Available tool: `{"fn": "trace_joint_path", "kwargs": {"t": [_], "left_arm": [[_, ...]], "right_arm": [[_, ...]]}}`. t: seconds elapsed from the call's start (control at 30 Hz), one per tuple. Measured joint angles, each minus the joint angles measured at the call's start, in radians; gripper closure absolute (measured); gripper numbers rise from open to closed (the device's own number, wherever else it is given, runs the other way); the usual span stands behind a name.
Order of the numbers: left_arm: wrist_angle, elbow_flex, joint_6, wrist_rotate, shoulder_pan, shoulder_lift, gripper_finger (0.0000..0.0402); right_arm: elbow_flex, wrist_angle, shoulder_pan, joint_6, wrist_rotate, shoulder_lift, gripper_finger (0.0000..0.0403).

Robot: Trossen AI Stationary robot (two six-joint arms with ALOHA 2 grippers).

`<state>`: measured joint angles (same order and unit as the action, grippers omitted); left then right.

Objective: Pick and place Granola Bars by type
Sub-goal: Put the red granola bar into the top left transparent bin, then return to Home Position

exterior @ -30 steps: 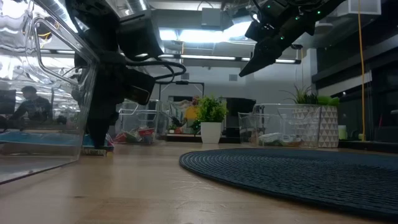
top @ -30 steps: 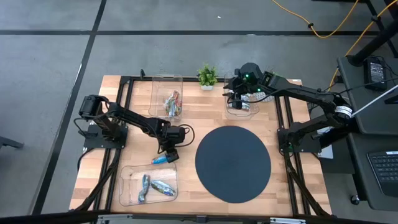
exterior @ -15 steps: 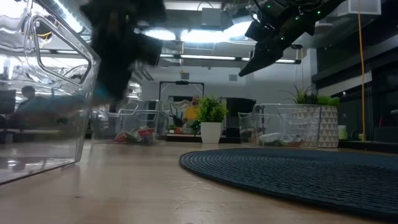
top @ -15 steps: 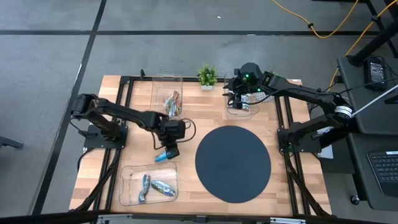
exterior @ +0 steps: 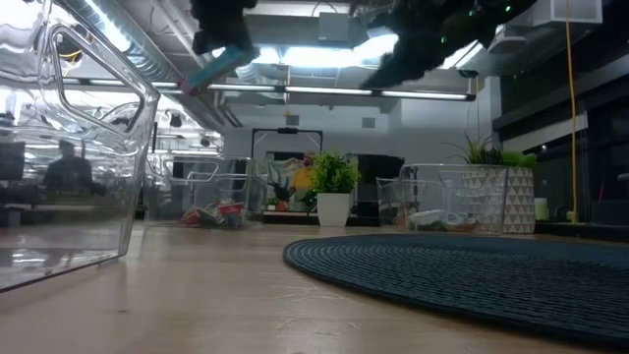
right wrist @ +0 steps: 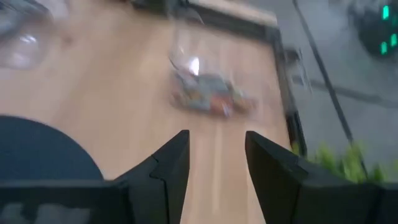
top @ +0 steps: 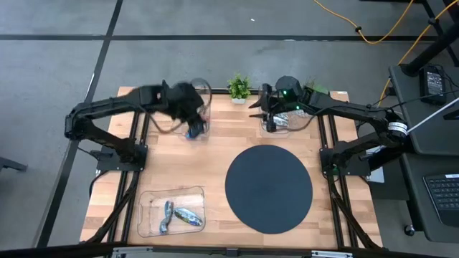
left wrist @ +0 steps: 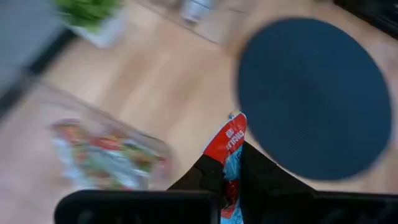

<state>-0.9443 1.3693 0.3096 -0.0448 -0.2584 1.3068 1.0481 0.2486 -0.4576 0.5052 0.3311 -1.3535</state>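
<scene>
Aloft, red-and-blue foil-wrapped granola bar [left wrist: 232,157]

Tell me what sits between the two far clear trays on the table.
In the high view, a small green potted plant in a white pot stands between the left far clear tray and the right far clear tray; otherwise bare wood.

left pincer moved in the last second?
Yes. The left pincer, shut on a blue bar, went from beside the near tray up the table to the far tray by the plant.
</scene>
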Motion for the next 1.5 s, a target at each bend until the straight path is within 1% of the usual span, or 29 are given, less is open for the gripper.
{"fn": "trace_joint_path", "kwargs": {"t": [0.07, 0.27, 0.33, 0.4, 0.53, 0.63, 0.73, 0.8, 0.9, 0.97, 1.07, 1.1, 1.17, 1.23, 1.3, 1.37, 1.43, 1.5], "left_arm": [[-0.005, 0.003, -0.039, -0.014, -0.089, -0.002, 0.0388], [-0.020, -0.020, -0.171, -0.105, -0.339, 0.036, 0.0382], [-0.025, -0.027, -0.221, -0.173, -0.399, 0.053, 0.0368], [-0.037, -0.027, -0.236, -0.228, -0.445, 0.066, 0.0345], [-0.073, -0.029, -0.280, -0.238, -0.483, 0.078, 0.0286], [-0.074, -0.029, -0.297, -0.240, -0.497, 0.077, 0.0243], [-0.088, -0.029, -0.297, -0.276, -0.507, 0.064, 0.0215], [-0.113, -0.029, -0.287, -0.326, -0.510, 0.041, 0.0206], [-0.147, -0.029, -0.261, -0.448, -0.510, -0.024, 0.0204], [-0.152, -0.029, -0.244, -0.520, -0.509, -0.092, 0.0205], [-0.127, -0.029, -0.260, -0.613, -0.502, -0.231, 0.0209], [-0.092, -0.030, -0.249, -0.630, -0.489, -0.282, 0.0209], [0.037, -0.061, -0.163, -0.623, -0.444, -0.386, 0.0209], [0.273, -0.144, -0.030, -0.560, -0.371, -0.494, 0.0209], [0.567, -0.268, 0.091, -0.436, -0.274, -0.590, 0.0209], [0.875, -0.425, 0.153, -0.322, -0.157, -0.662, 0.0210], [1.143, -0.593, 0.182, -0.242, -0.036, -0.698, 0.0210], [1.330, -0.737, 0.174, -0.202, 0.074, -0.711, 0.0210]], "right_arm": [[0.000, -0.030, 0.042, 0.001, -0.003, 0.018, 0.0245], [0.000, -0.073, 0.162, 0.007, -0.097, 0.119, 0.0245], [0.000, -0.067, 0.195, 0.004, -0.136, 0.166, 0.0245], [0.000, -0.046, 0.225, -0.005, -0.176, 0.223, 0.0245], [0.000, -0.013, 0.294, -0.059, -0.259, 0.346, 0.0245], [0.000, 0.044, 0.353, -0.101, -0.306, 0.425, 0.0245], [0.000, 0.143, 0.406, -0.162, -0.356, 0.484, 0.0245], [-0.006, 0.213, 0.438, -0.210, -0.391, 0.520, 0.0245], [-0.028, 0.293, 0.480, -0.292, -0.431, 0.582, 0.0245], [-0.058, 0.306, 0.511, -0.335, -0.458, 0.631, 0.0245], [-0.112, 0.292, 0.555, -0.371, -0.510, 0.706, 0.0245], [-0.129, 0.285, 0.567, -0.378, -0.526, 0.730, 0.0245], [-0.155, 0.286, 0.590, -0.401, -0.547, 0.769, 0.0245], [-0.173, 0.284, 0.608, -0.422, -0.550, 0.797, 0.0245], [-0.189, 0.285, 0.623, -0.426, -0.550, 0.812, 0.0245], [-0.195, 0.287, 0.638, -0.421, -0.550, 0.818, 0.0245], [-0.197, 0.285, 0.647, -0.409, -0.550, 0.819, 0.0245], [-0.197, 0.276, 0.652, -0.387, -0.550, 0.816, 0.0245]]}}
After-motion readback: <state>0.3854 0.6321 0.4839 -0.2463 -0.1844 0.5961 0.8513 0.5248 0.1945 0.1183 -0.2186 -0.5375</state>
